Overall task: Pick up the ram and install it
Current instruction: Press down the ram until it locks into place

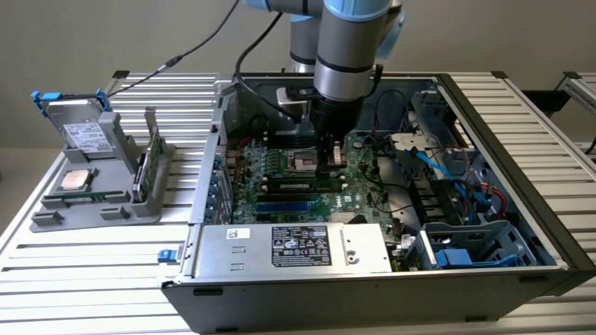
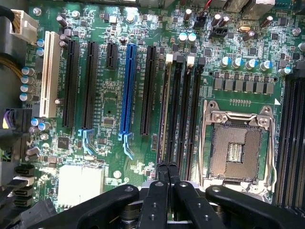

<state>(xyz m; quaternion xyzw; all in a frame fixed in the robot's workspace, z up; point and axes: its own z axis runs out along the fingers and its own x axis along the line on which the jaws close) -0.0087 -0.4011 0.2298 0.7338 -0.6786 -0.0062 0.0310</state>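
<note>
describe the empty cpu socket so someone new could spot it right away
Look inside the open computer case at the green motherboard. The cpu socket sits between banks of long black memory slots; it alone is square, with a silver metal frame.

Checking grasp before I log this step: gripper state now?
Gripper: closed, fingertips together over the memory slots on the motherboard; it is not holding the ram.
</note>
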